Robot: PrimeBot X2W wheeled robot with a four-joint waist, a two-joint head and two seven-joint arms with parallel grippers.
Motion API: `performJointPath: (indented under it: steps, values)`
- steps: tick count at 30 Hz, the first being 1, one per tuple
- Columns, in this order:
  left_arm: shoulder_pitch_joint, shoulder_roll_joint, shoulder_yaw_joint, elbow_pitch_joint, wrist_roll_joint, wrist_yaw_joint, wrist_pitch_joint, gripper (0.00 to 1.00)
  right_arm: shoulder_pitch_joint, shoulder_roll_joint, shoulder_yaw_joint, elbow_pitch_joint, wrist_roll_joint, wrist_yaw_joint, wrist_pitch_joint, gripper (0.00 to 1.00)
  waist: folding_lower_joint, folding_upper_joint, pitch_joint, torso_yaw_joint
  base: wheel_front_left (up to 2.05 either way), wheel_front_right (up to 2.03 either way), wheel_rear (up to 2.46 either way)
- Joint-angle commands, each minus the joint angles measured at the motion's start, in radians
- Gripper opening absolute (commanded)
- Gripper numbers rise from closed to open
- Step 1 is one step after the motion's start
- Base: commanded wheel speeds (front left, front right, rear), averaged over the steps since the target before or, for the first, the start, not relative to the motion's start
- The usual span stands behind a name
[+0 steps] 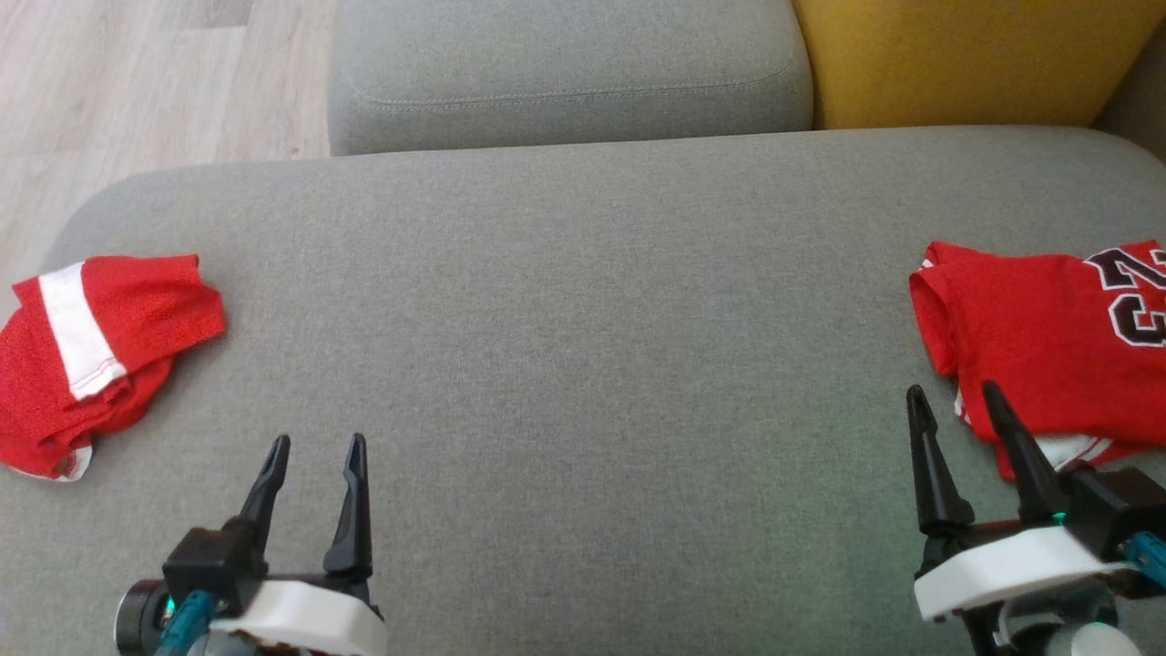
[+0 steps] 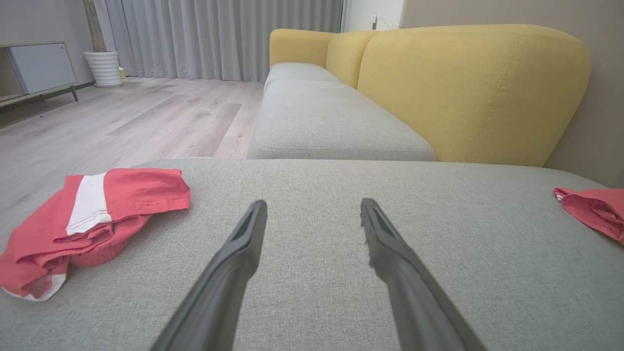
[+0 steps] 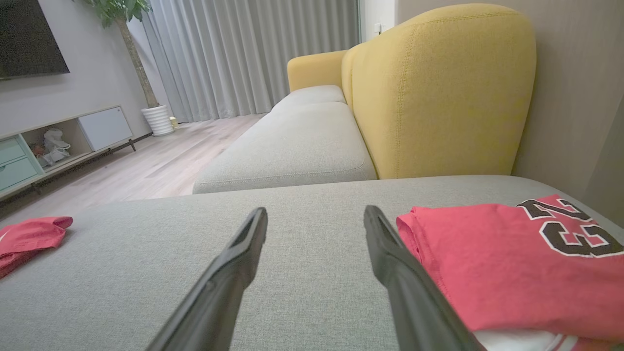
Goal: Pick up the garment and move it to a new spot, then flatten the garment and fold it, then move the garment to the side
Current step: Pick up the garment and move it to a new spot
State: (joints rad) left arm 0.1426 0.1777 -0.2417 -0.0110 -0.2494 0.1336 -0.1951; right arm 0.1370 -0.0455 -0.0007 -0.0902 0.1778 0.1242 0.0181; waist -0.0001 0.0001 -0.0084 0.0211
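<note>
Left gripper point(image 1: 320, 439) at near left, fingers spread wide, nothing between them, over bare grey cushion point(image 1: 583, 364). Right gripper point(image 1: 952, 389) at near right, fingers equally wide, empty, outer finger just beside edge of folded red jersey point(image 1: 1038, 328) with dark number, at cushion's right end. Crumpled red garment point(image 1: 100, 355) with white stripe lies at cushion's left edge, apart from left gripper. Yellow backrest point(image 1: 966, 55) beyond; wooden floor point(image 1: 137, 91) far left.

The one readable mark is a number point(image 3: 568, 226) on the red jersey point(image 3: 487, 273) at the right end of the seat point(image 3: 302, 253): big black digits edged in white, reading 23 (seen sideways in the right wrist view). In the head view the picture's edge cuts the digits short.
</note>
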Motion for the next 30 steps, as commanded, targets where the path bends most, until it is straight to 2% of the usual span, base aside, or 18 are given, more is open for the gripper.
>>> performJointPath:
  steps: [1, 22, 26, 30]
  values:
    - [-0.026, 0.014, 0.036, -0.039, 0.001, 0.007, -0.004, 1.0, -0.016, -0.005, 0.022, -0.041, 0.01, 0.007, -0.004, 1.0, 0.0001, -0.0001, 0.0, -0.001, 0.0, 0.0, 0.0]
    - [-0.04, 0.021, 0.024, -0.038, -0.002, 0.019, -0.006, 1.0, -0.007, -0.005, 0.012, -0.044, -0.013, 0.007, 0.003, 1.0, 0.0001, -0.0001, 0.001, 0.012, 0.0, 0.0, 0.0]
    - [-0.054, 0.017, 0.024, -0.037, -0.008, 0.019, -0.009, 1.0, -0.003, -0.005, 0.011, -0.052, -0.021, 0.007, 0.005, 1.0, 0.0001, -0.0001, 0.006, 0.042, 0.0, 0.0, 0.0]
    - [-0.079, 0.012, 0.033, -0.035, -0.018, 0.021, -0.019, 1.0, 0.005, -0.005, 0.021, -0.074, -0.028, 0.007, 0.016, 1.0, 0.0001, -0.0001, 0.016, 0.11, 0.0, 0.0, 0.0]
